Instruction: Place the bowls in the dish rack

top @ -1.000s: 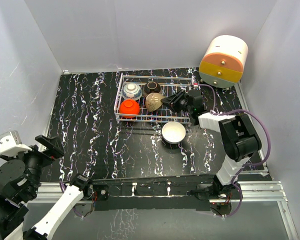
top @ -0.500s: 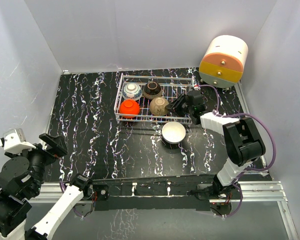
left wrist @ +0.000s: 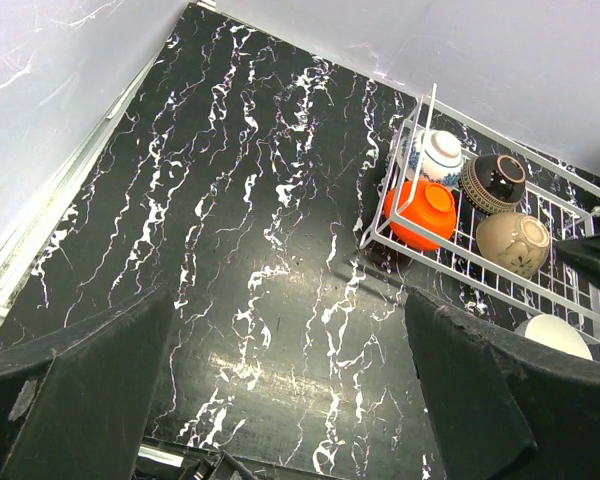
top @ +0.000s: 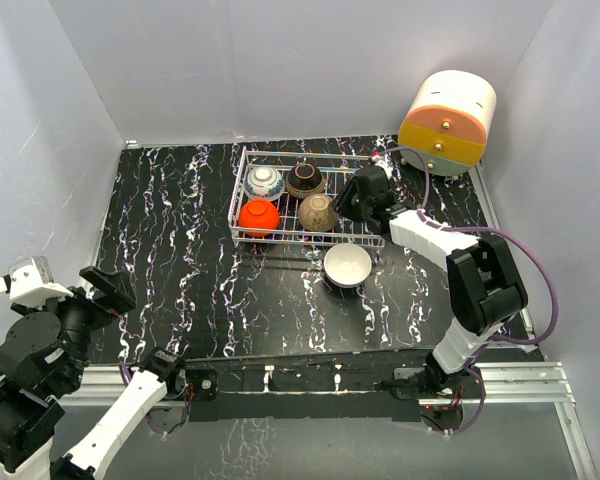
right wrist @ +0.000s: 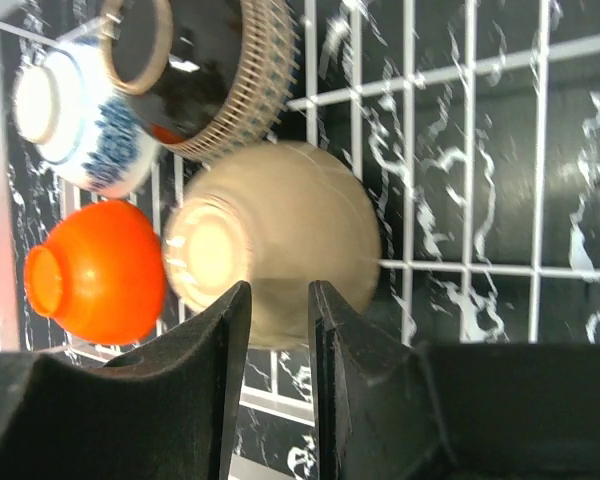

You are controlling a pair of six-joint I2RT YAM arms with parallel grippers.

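Note:
The white wire dish rack (top: 370, 178) holds the blue-and-white bowl (top: 264, 182), the black bowl (top: 305, 180), the red bowl (top: 258, 217) and the tan bowl (top: 318, 212); the tan and red ones lie upside down. The white bowl (top: 347, 266) stands upright on the table just in front of the rack. My right gripper (top: 340, 203) hovers beside the tan bowl (right wrist: 280, 225). Its jaws (right wrist: 279, 300) stand a narrow gap apart with nothing between them. My left gripper (top: 108, 288) is wide open and empty at the near left, its view (left wrist: 290, 400) looking across at the rack (left wrist: 420, 130).
A cream-and-orange round drawer unit (top: 446, 122) stands at the back right corner. Grey walls enclose the black marbled table (top: 180, 230) on three sides. The right half of the rack floor (right wrist: 480, 150) is bare grid.
The tan bowl, held tilted by my right gripper a second ago, now lies upside down in the rack. The right gripper has let go and shifted slightly. The left arm moved slightly.

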